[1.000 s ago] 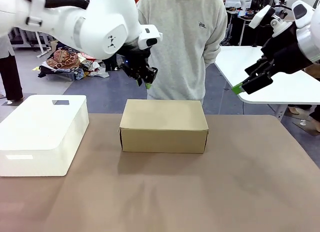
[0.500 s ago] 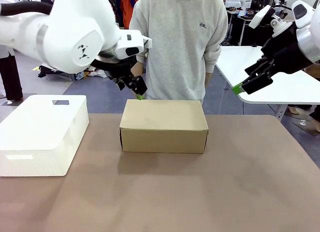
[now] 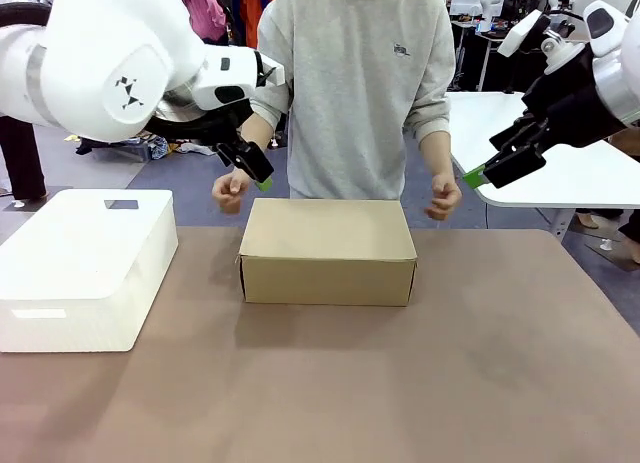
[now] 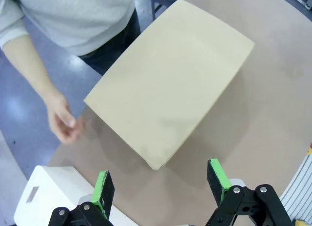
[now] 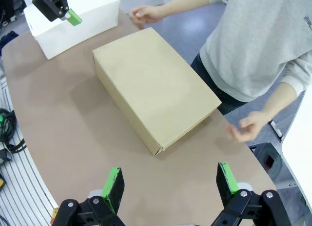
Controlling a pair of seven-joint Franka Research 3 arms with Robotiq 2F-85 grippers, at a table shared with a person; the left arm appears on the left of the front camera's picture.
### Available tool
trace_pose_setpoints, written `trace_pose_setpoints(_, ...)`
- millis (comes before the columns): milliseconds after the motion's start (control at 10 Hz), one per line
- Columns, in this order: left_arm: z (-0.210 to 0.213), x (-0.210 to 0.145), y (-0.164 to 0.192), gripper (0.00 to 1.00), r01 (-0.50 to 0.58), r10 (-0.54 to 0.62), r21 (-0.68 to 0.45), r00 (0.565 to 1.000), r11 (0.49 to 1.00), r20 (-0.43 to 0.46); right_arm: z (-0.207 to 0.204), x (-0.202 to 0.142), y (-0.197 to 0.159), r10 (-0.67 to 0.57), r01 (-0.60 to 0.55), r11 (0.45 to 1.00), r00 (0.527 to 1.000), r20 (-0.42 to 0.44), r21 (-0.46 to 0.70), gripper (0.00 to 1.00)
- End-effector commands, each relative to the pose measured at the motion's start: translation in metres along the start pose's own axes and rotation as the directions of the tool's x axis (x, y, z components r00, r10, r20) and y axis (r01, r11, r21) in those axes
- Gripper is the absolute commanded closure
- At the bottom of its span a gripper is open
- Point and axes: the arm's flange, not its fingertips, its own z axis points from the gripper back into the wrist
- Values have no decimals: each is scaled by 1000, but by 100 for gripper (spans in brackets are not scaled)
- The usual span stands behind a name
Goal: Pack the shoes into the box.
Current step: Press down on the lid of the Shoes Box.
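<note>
Both pairs of green-padded fingers stand wide apart and hold nothing: the left gripper point(image 3: 257, 173) hangs above the table's far edge, just left of the box point(image 3: 328, 251), and the right gripper point(image 3: 490, 169) hangs high past the far right corner. The box sits closed near the middle of the far edge, the person's hands point(image 3: 231, 192) raised at either end. A white bin point(image 3: 85, 268) sits at the left edge.

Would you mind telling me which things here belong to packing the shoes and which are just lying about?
Part of the job:
- box, shut, in the middle of the table
- left gripper, open, raised near the box's far left corner
- right gripper, open, raised off to the right
- person's hands at the box's far side

Just lying about:
- white bin, left of the box
</note>
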Motion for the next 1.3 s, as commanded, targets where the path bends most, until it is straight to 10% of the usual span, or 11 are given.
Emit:
trace_pose_setpoints(0, 2, -5, 10, 0, 61, -60, -48, 998, 997, 17, 1, 0, -1, 6, -6, 1000, 1000, -4, -6, 0)
trace_pose_setpoints(1200, 0, -1, 4, 0, 26, -25, -10, 1000, 1000, 5, 1, 0, -1, 6, -6, 1000, 1000, -4, -6, 0)
